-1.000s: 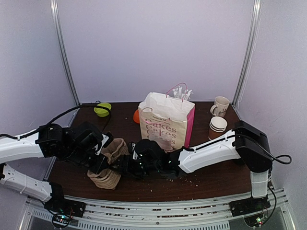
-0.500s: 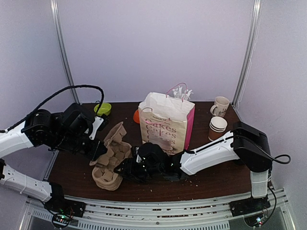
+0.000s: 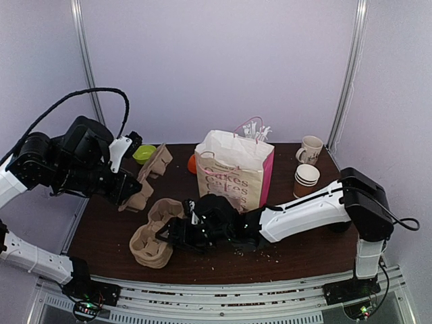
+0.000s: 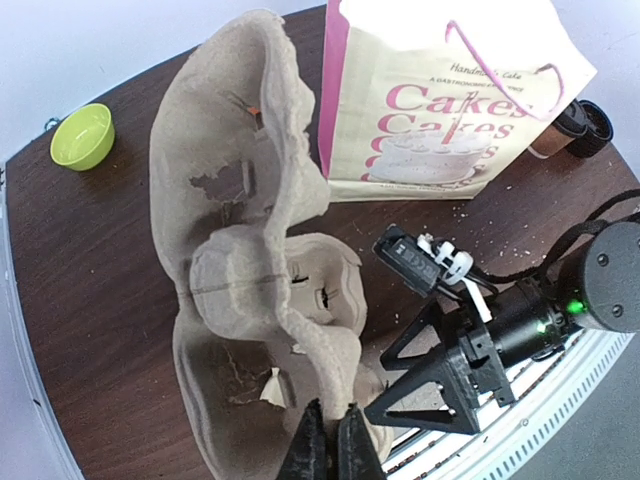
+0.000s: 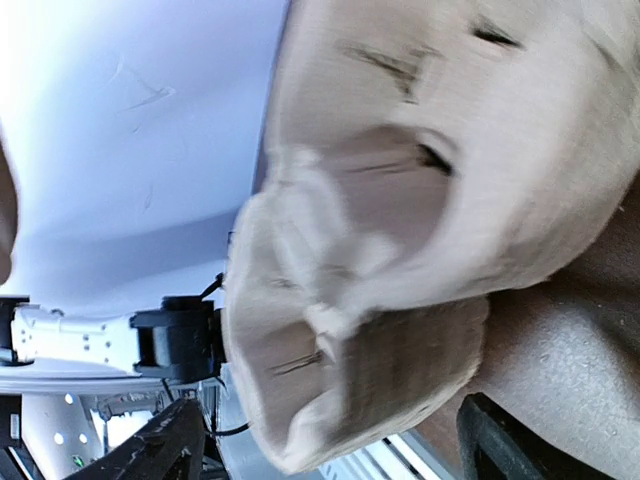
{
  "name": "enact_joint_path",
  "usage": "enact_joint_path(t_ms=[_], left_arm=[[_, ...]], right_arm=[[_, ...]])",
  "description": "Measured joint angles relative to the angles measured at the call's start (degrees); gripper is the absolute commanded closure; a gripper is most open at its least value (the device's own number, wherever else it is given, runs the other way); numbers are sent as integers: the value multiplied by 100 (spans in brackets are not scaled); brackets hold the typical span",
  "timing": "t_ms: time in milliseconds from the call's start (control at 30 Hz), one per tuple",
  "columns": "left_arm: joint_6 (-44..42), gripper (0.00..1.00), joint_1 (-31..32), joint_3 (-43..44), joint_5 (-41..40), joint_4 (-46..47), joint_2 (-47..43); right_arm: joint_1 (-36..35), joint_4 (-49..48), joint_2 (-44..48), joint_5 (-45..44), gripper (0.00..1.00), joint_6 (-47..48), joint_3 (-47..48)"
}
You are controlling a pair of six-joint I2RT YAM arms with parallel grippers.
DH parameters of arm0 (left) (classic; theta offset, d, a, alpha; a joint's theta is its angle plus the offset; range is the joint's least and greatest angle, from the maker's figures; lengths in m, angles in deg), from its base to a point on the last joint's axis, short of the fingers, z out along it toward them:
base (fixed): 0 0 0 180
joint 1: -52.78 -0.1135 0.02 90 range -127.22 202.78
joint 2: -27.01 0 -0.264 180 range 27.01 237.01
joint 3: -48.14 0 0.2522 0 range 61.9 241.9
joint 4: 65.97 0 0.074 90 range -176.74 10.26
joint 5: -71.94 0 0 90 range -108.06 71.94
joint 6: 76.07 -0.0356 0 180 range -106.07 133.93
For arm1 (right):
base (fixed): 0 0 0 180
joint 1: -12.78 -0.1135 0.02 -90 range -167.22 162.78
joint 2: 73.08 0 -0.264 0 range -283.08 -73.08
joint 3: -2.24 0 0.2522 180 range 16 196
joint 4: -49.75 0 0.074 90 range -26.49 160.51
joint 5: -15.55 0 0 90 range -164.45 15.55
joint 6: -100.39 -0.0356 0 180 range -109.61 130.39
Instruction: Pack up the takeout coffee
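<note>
Up and away goes the top tray (image 3: 150, 172): half a second ago it leans on the bottom tray (image 3: 152, 236), and now it hangs clear of it, carried toward the back left corner of the table (image 3: 304, 250). The left gripper (image 3: 129, 196) is higher and farther back than before, and the right gripper (image 3: 167, 237) stays about where it was.

The left gripper (image 4: 328, 440) is clenched on one edge of the top tray (image 4: 230, 200), its 2 fingertips pressed together on the pulp. The tray hangs tilted in the air, its far end just in front of the green bowl (image 3: 144, 154) at the back left corner.

The right gripper (image 5: 330, 440) is spread wide at the bottom tray (image 5: 400, 200), 1 finger on either side of the tray's right rim, with a gap showing beside 1 finger. That tray lies flat near the front edge, left of centre.

The cup (image 3: 307, 179), brown with a white rim and no lid on it, stands near the right edge. It sits just in front of the mug (image 3: 310, 148) at the back right corner, well apart from both grippers.

A "Cakes" bag (image 3: 233, 172) stands upright at the table's centre, with something orange (image 3: 192, 164) just behind its left side. From the left wrist, the bag (image 4: 450, 100) and bowl (image 4: 82, 135) show beyond the held tray.
</note>
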Motion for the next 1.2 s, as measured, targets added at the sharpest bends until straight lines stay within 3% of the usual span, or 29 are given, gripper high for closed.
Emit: enact_joint_path(t_ms=[333,567,767,967,1200], left_arm=[[-555,100,7,444,658,-334,94],[-1019,100,55,608,1652,-590,31],[-1196,100,538,302,2194,-485,87],[-1209,100,1665,238,2201,22,992],[-1456,100,1812,166,1873,809,2122]], right_arm=[[-382,1458,1622,-50,10,1462,-24],[-568,2780,3493,-282,10,2649,-916],[-564,3926,4557,-850,9,3407,-925],[-555,4559,5296,-1770,8,3832,-610],[-553,4627,6000,-2994,8,3884,-632]])
